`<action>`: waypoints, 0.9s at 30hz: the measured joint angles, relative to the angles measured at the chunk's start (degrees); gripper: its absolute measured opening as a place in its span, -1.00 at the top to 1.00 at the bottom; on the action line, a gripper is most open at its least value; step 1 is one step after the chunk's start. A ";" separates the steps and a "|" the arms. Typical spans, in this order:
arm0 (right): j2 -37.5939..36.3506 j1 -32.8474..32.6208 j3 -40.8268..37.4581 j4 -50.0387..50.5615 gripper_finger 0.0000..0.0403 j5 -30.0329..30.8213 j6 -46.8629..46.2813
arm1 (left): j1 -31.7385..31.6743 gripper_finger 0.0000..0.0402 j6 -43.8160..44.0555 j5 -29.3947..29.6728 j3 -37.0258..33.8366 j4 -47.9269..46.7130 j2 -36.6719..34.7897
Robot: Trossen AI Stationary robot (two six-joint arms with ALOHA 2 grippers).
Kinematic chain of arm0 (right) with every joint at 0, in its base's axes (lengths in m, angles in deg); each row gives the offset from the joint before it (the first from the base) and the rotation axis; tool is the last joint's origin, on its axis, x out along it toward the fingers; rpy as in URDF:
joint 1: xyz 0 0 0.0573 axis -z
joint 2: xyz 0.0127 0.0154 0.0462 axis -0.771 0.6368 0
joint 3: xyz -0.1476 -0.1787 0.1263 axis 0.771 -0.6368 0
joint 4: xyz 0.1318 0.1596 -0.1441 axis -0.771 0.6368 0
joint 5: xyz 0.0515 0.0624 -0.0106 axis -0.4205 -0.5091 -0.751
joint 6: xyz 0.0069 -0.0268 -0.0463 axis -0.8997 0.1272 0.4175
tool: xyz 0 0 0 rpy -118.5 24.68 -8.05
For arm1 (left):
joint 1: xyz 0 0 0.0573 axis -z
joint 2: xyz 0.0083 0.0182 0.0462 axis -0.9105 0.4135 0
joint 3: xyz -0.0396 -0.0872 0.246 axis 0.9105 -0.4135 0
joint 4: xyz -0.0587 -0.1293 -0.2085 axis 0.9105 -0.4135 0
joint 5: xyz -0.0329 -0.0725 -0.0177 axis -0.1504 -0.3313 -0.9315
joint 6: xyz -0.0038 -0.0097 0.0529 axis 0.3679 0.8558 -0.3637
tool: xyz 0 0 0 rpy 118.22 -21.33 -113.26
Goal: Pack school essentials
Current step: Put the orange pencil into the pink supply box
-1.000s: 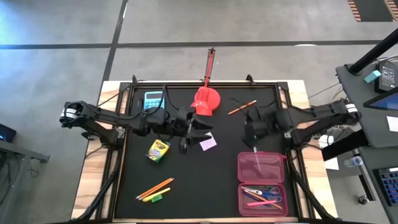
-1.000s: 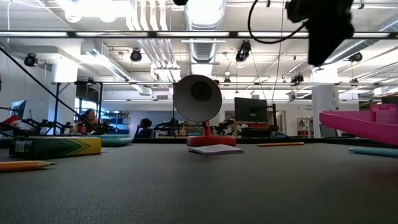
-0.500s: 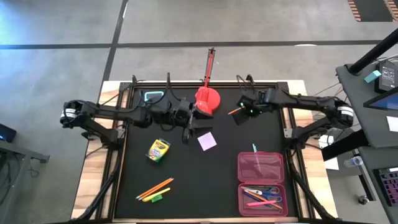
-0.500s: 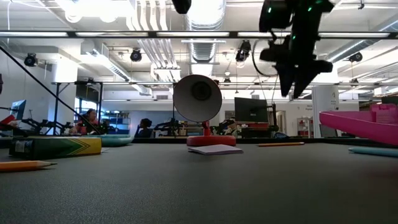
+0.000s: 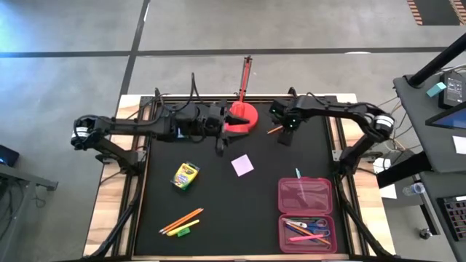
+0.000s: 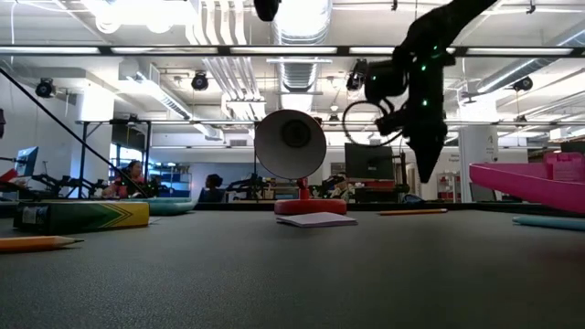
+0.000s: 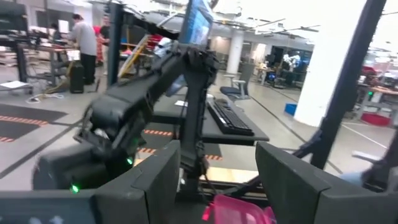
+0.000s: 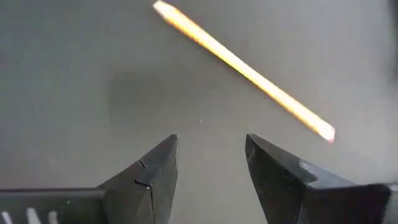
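**Right gripper poised over the orange pencil at the far edge**

The right gripper (image 5: 282, 135) hangs above the black worktop (image 5: 218, 196) near its far edge, its two dark fingers (image 8: 155, 171) spread apart and empty. Just beyond the fingertips lies a slim orange pencil (image 8: 245, 68), flat on the mat and untouched; from above it (image 5: 274, 129) lies just beside the gripper.

The left gripper (image 5: 220, 148) sits beside the red domed object (image 5: 242, 116) at the far edge, fingers parted, gripping nothing.

A pale pink square note pad (image 5: 242, 164) lies flat near the worktop's middle. A yellow-green cardboard crayon box (image 5: 185, 175) lies towards the left side. Near the front left corner lie two orange and yellow pencils (image 5: 181, 219) with a small green item (image 5: 182, 232) just beside them.

At the front right corner a pink plastic case (image 5: 279, 225) lies open, its lid (image 5: 305, 194) folded flat towards the far side. Its tray holds blue-handled scissors (image 5: 315, 223) and pens, one of them pink (image 5: 309, 237). A small teal pen (image 5: 297, 173) lies just beyond the lid.
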State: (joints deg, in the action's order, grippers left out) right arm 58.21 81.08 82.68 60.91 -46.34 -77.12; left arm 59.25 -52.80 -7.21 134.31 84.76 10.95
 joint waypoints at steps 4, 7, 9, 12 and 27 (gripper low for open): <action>4.26 1.84 0.68 -2.30 0.13 0.04 10.46 | -1.94 0.04 0.02 0.00 0.49 0.02 0.00; 7.27 3.74 1.70 -3.65 0.15 -0.25 14.95 | -3.45 0.04 0.02 0.00 0.87 -0.02 0.00; 8.90 5.07 2.35 -4.64 0.18 -0.30 17.60 | -4.38 0.04 0.02 0.02 1.18 -0.02 0.00; 10.75 7.25 3.25 -5.39 0.22 -1.29 20.71 | -5.50 0.04 0.02 0.09 1.52 0.06 0.00; 16.05 13.40 3.89 -8.55 0.34 -5.45 25.91 | -10.82 0.04 0.00 0.11 1.59 -0.09 0.00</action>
State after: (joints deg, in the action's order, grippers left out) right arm 74.27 94.48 86.57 52.36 -51.79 -51.21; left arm 48.43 -52.80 -7.10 135.90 84.67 10.95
